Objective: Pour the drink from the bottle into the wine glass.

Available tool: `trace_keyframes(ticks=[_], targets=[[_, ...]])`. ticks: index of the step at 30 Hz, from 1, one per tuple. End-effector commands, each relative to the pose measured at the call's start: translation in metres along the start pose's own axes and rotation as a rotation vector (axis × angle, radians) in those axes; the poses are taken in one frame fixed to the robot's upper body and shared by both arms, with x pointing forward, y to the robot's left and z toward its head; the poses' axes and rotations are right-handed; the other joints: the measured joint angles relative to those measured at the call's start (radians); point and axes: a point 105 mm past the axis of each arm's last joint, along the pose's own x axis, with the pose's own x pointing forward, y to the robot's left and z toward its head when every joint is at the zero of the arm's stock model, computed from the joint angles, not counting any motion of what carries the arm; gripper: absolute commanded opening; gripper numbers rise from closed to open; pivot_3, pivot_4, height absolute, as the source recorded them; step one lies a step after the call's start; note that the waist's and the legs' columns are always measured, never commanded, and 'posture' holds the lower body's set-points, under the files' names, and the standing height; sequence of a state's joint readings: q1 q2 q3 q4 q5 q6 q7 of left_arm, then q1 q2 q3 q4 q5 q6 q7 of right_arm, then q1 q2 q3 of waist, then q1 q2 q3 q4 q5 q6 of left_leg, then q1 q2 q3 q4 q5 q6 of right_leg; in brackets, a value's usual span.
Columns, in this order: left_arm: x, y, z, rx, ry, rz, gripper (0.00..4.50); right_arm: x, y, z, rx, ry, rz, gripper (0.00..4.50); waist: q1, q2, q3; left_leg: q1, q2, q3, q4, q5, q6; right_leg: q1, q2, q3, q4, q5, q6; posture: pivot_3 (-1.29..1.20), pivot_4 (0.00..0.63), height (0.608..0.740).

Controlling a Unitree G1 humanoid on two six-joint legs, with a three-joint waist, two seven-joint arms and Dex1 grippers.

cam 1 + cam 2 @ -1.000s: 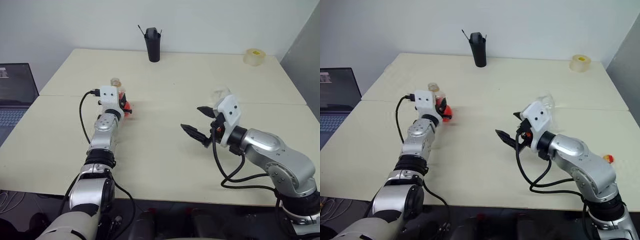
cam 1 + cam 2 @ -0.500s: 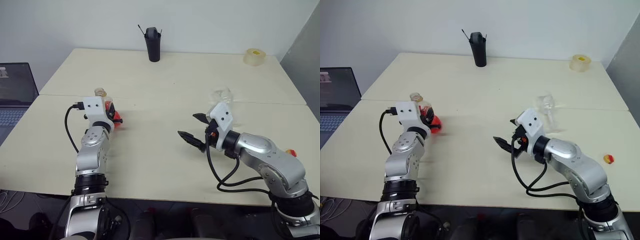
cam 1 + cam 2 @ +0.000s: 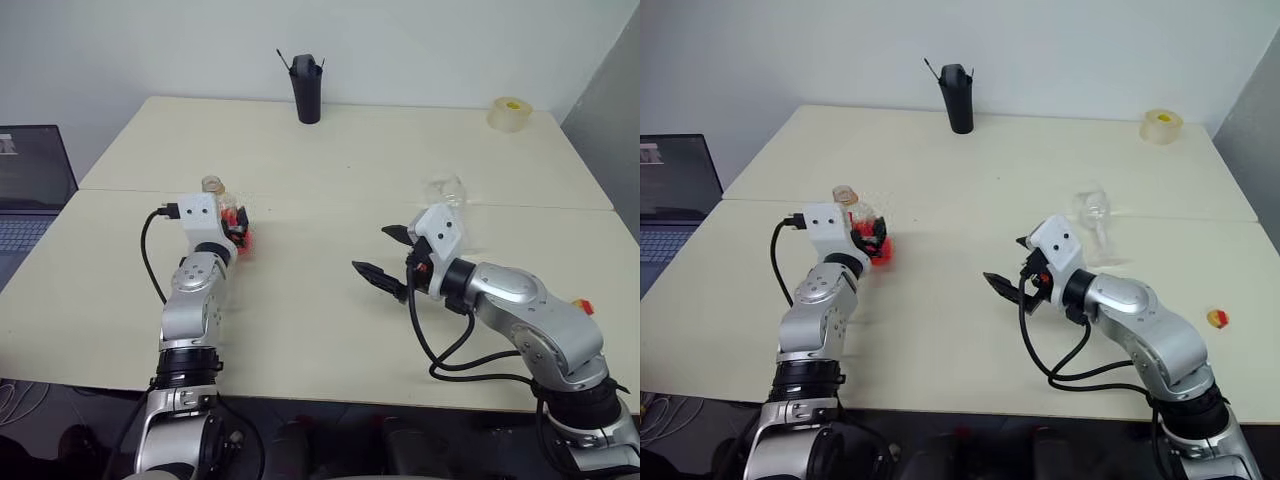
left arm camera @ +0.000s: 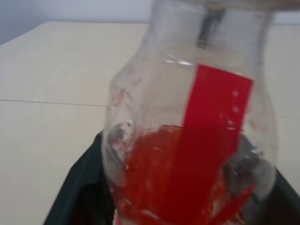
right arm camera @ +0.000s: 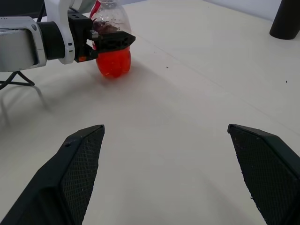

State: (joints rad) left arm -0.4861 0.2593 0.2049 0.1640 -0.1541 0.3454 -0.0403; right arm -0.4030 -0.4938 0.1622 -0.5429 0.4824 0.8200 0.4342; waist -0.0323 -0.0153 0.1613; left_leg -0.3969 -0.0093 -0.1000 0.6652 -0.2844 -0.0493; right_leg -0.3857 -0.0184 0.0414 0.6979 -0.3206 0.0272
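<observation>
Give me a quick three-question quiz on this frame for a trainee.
1. True or false: the bottle is sealed.
2. The right gripper is: A) open and empty; B) shut on the bottle; C) shut and empty.
3. Fill in: the red drink sits in the ___.

Key
1. False: the neck is open, and its cap lies far off to the right.
2. A
3. bottle
</observation>
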Motion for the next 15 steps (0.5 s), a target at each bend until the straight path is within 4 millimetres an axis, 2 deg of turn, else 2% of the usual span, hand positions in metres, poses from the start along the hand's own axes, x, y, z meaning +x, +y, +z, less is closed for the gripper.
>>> trace_keyframes(ticks=[1, 2, 7, 15], targets=[[-0.002, 0.005, 0.017, 0.017, -0.056, 0.013, 4.31, -0.001, 0.002, 0.007, -0.023, -0.03, 0.004, 4.5, 0.0, 0.0, 0.0, 0.0, 0.0, 0.0, 0.0, 0.0, 0.0, 0.0, 0.0, 0.0, 0.0, 0.0, 0.0, 0.0, 0.15, 0.74], [-0.002, 0.006, 0.017, 0.019, -0.055, 0.016, 4.48, -0.001, 0.002, 0.007, -0.022, -0.029, 0.006, 4.5, 0.0, 0.0, 0.0, 0.0, 0.0, 0.0, 0.0, 0.0, 0.0, 0.0, 0.0, 0.0, 0.0, 0.0, 0.0, 0.0, 0.15, 0.74], [-0.005, 0.006, 0.016, 0.024, -0.053, 0.017, 4.48, 0.001, 0.004, 0.006, -0.021, -0.027, 0.014, 4.5, 0.0, 0.0, 0.0, 0.0, 0.0, 0.0, 0.0, 0.0, 0.0, 0.0, 0.0, 0.0, 0.0, 0.0, 0.0, 0.0, 0.15, 0.74], [-0.021, 0.007, 0.009, 0.04, -0.036, -0.017, 4.48, 0.001, 0.007, 0.002, -0.017, -0.015, 0.031, 4.5, 0.0, 0.0, 0.0, 0.0, 0.0, 0.0, 0.0, 0.0, 0.0, 0.0, 0.0, 0.0, 0.0, 0.0, 0.0, 0.0, 0.15, 0.74]])
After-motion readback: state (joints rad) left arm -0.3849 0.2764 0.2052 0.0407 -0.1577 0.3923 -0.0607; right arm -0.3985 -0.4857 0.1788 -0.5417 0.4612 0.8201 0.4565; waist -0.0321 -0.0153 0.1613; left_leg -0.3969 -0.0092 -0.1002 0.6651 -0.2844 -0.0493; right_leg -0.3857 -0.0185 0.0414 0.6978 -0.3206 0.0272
